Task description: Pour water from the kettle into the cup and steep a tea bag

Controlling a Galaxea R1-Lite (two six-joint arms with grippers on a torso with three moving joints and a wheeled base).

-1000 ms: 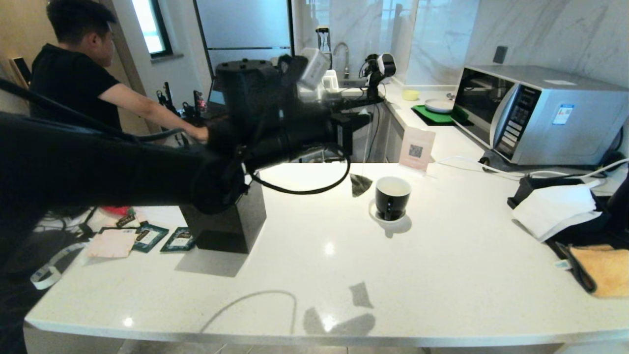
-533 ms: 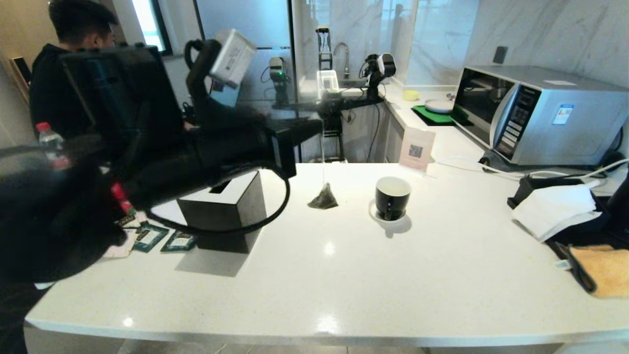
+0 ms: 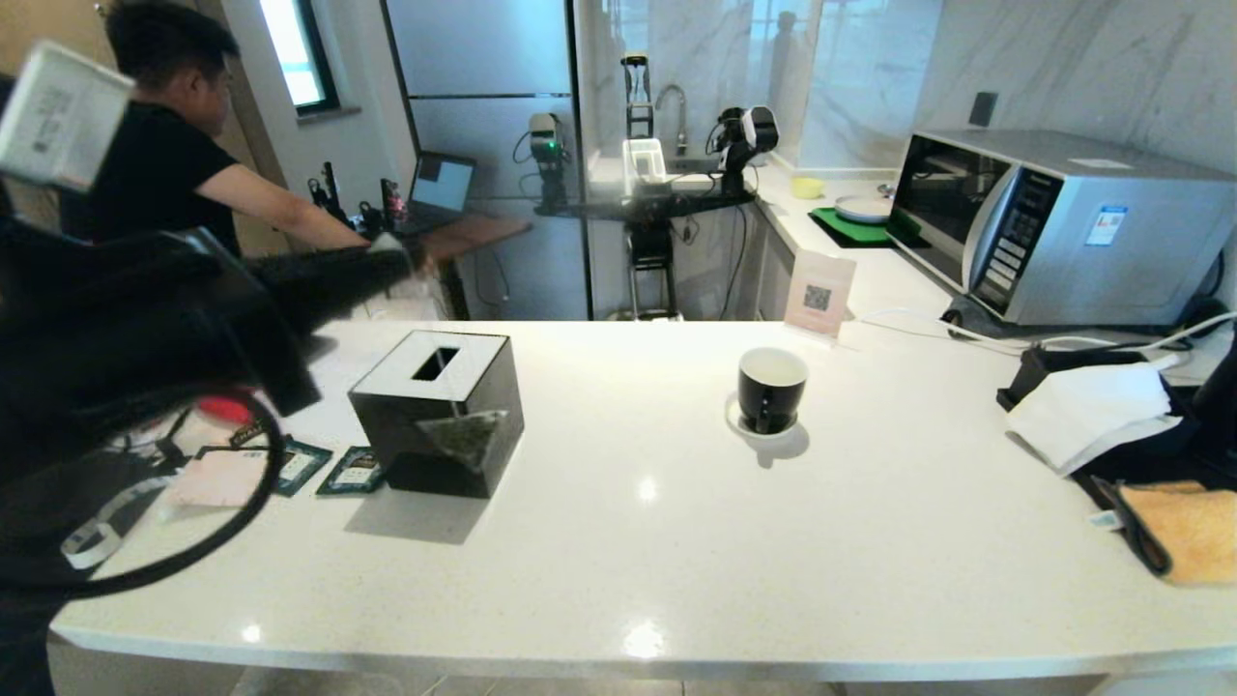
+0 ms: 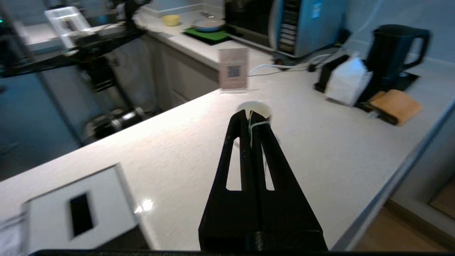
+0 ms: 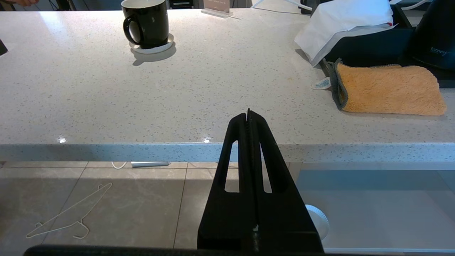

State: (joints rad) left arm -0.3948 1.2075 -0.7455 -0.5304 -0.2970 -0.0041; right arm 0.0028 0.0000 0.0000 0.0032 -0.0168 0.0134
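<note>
A white kitchen desk (image 3: 676,541) held the cup (image 3: 771,387). The left gripper (image 4: 249,115), jaws pinched shut on the string, dangled the tea bag (image 3: 464,440) beside a tissue box (image 3: 440,411); swinging should settle before moving cupward.

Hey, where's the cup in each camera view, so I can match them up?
Head view: cup stands on the counter, right of centre.
Left wrist view: mostly hidden behind the left hand; only a white edge shows.
Right wrist view: cup on the counter's far side, handle toward the camera.
Shared landmark: the orange cloth near the counter's edge.
</note>
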